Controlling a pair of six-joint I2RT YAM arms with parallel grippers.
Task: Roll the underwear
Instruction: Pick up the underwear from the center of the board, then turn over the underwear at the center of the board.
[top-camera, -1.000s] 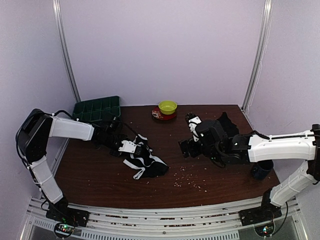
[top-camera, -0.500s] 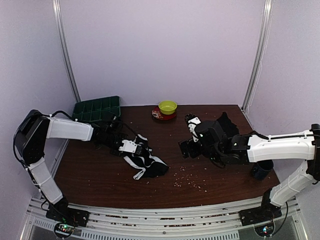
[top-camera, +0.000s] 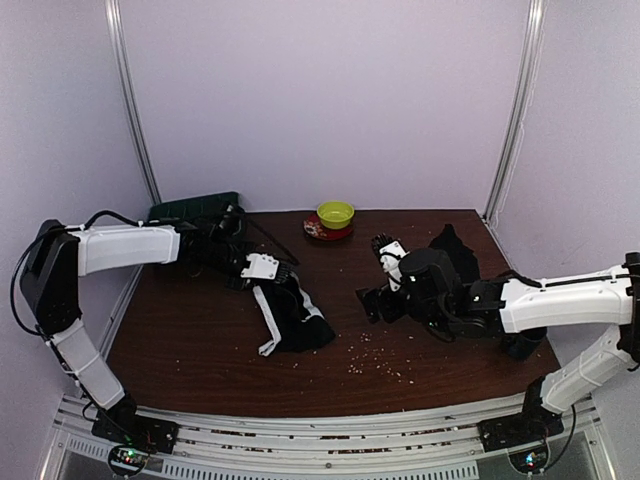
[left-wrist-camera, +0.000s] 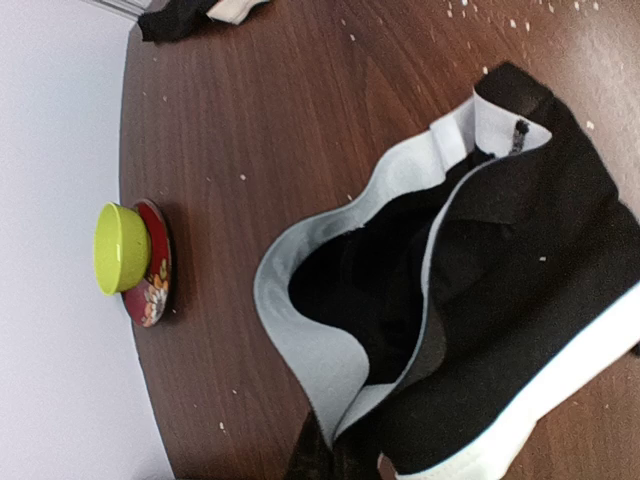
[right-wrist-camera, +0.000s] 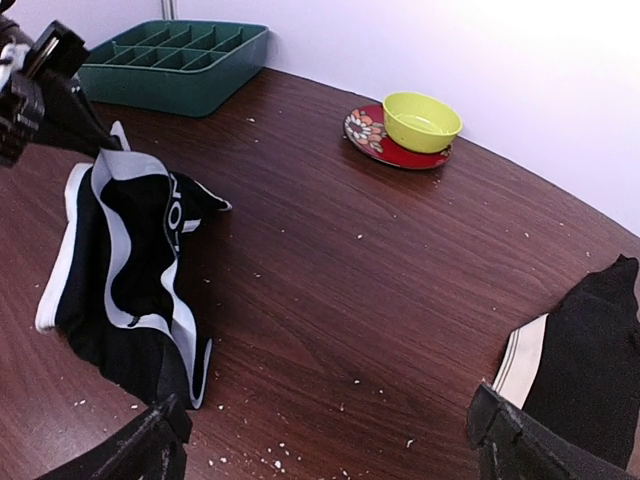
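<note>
Gripping the far edge of the strapped underwear (top-camera: 292, 318), the left gripper (top-camera: 262, 268) is clamped shut on the fabric, left of centre. The garment trails from it onto the table (top-camera: 180, 340), folded and twisted. The right gripper (right-wrist-camera: 325, 445) hangs wide apart, holding nothing. The plain underwear (top-camera: 450, 245) lies far right. Risk: the pinch appears to catch one layer only, so the cloth may slip or bunch, giving a lopsided roll.

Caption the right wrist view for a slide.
Left gripper holds the white-trimmed underwear by one end; open right gripper faces it.
</note>
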